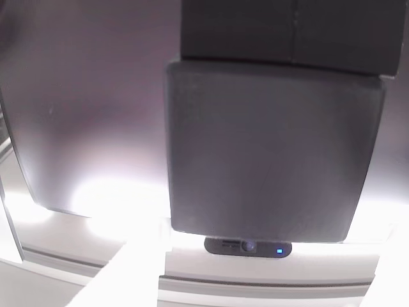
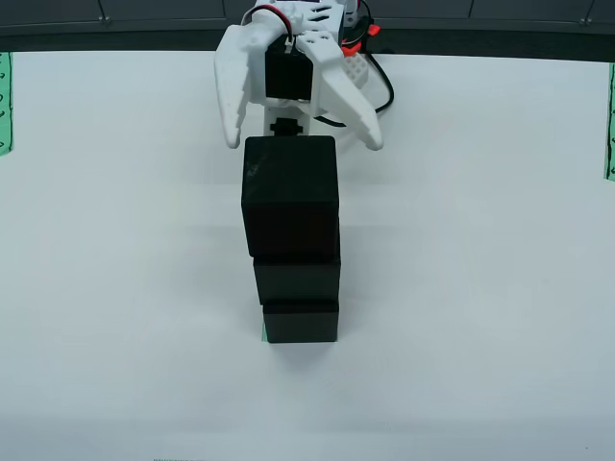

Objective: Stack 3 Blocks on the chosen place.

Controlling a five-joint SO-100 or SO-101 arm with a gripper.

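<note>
Since the three blocks (image 2: 291,245) stand stacked at centre frame in the view from above, over a green sliver of the chosen place (image 2: 264,335), your gripper (image 2: 300,144) hangs released just behind the top; withdraw straight back; brushing topples them.

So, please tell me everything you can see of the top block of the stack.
The top block is a matte black cube resting squarely on two other black cubes as a straight three-high stack, seen from above. Faint pale scuffs mark one top corner. The white gripper hangs open just behind it, fingers spread, not touching it as far as the view shows.
</note>
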